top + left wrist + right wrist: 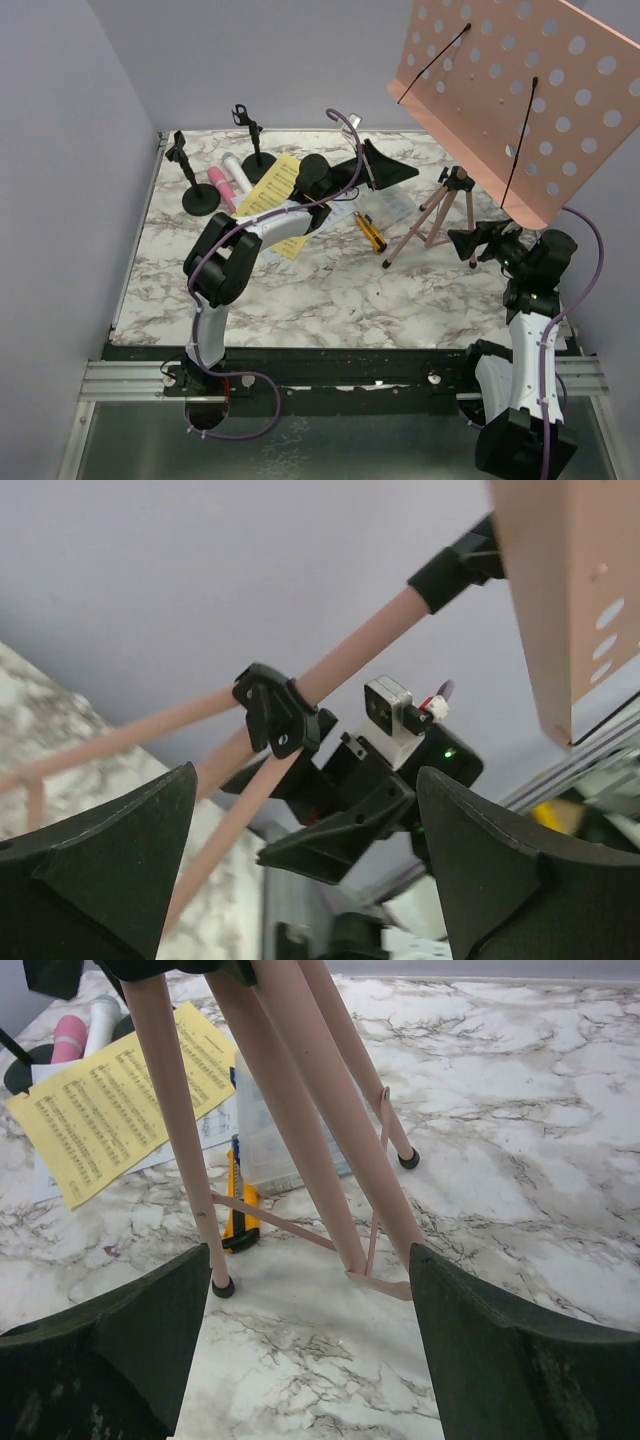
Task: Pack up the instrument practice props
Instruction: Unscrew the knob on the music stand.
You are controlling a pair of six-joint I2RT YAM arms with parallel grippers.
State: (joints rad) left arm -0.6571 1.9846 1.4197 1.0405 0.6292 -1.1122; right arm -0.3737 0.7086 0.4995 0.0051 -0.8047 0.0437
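Marble table [330,300] holds utility knife [372,233] beside music rack [520,90]; left gripper [305,775] and right gripper [310,1255] gape wide.

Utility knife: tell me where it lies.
Top view: the utility knife lies right of the yellow sheet music and left of the pink tripod, near its feet.
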